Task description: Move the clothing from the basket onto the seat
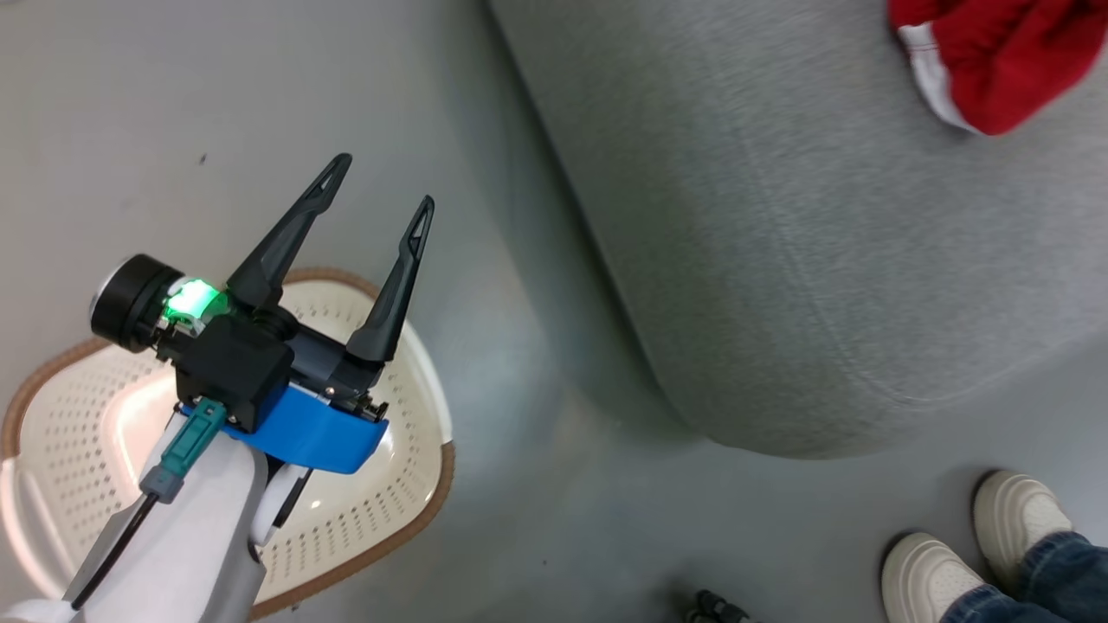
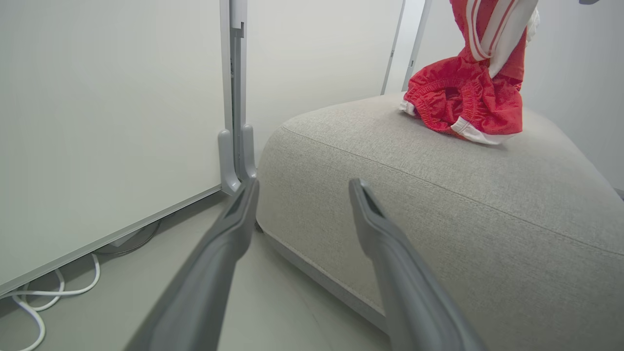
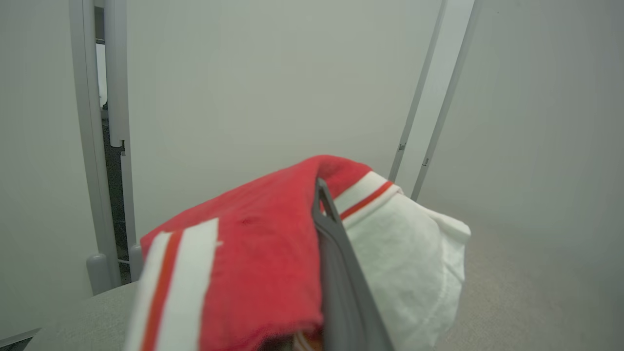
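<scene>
My left gripper (image 1: pixel 383 182) stands open with nothing between its fingers, above the cream basket (image 1: pixel 421 510), whose visible inside holds no clothing. In the left wrist view that gripper (image 2: pixel 303 184) points at the rounded corner of the grey seat (image 2: pixel 438 204). Red cloth with white trim (image 2: pixel 458 105) lies bunched on the seat's far part, also seen as the red clothing (image 1: pixel 1004 61) at the head view's top right. A red garment with white stripes (image 2: pixel 492 29) hangs from above down to it. My right gripper (image 3: pixel 321 195) is shut on this striped garment (image 3: pixel 263 253), over the seat (image 3: pixel 536 292).
A person's pale shoes (image 1: pixel 952 562) stand on the grey floor at the seat's near corner. A white wall panel with a grey post (image 2: pixel 236 97) rises beside the seat, and white cables (image 2: pixel 44 297) lie on the floor under the panel.
</scene>
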{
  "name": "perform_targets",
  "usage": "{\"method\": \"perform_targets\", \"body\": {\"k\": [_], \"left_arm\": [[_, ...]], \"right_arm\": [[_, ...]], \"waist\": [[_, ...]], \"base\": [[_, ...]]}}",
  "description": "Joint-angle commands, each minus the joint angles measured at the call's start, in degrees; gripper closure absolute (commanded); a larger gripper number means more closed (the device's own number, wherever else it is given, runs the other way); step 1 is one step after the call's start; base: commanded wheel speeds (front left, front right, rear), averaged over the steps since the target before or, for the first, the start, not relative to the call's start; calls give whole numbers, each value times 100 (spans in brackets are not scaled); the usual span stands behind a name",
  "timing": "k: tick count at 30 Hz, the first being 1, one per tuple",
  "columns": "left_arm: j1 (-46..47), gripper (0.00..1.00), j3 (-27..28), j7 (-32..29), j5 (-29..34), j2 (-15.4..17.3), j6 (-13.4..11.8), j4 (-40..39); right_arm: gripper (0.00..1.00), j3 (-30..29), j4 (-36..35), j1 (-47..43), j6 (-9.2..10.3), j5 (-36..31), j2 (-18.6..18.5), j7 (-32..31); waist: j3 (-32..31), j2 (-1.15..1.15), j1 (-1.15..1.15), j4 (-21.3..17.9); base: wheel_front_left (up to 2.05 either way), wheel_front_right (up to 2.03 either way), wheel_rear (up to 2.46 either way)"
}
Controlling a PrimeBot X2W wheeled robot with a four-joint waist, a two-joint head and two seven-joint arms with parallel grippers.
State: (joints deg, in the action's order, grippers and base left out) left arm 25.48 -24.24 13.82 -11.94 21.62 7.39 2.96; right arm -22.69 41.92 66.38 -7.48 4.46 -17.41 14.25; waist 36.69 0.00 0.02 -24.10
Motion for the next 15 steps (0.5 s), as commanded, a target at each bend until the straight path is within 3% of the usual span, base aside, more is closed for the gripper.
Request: {"method": "perform_targets", "body": {"k": [1, 10, 11, 12, 13, 14, 15], "left_arm": [[131, 0, -27, 7, 43, 22, 9, -61], [280, 0, -107, 64, 50, -29, -23, -44], [290, 0, -117, 73, 51, -33, -23, -29], [301, 0, -126, 79, 53, -40, -23, -11], [313, 0, -133, 88, 57, -43, -22, 6], [318, 0, -145, 96, 62, -51, -22, 23], [315, 0, -153, 97, 61, -60, -22, 45]], "right_arm": [[100, -60, 62, -29, -3, -164, -85, 49], [100, -704, 872, -305, -2, -702, -53, 91], [81, -756, 927, -293, -2, -753, -40, 92], [51, -792, 967, -263, -2, -805, -24, 94], [9, -821, 1005, -233, -2, -846, -10, 95], [0, -838, 1044, -210, -2, -891, 2, 96], [0, -846, 1072, -181, -2, -937, 12, 98]], "waist": [[400, 0, -2, 395], [543, 0, -2, 691], [535, 0, -2, 702], [525, 0, -2, 707], [510, 0, -2, 707], [492, 0, -2, 705], [473, 0, -2, 701]], "base": [[0, 0, 0], [0, 0, 0], [0, 0, 0], [0, 0, 0], [0, 0, 0], [0, 0, 0], [0, 0, 0]]}}
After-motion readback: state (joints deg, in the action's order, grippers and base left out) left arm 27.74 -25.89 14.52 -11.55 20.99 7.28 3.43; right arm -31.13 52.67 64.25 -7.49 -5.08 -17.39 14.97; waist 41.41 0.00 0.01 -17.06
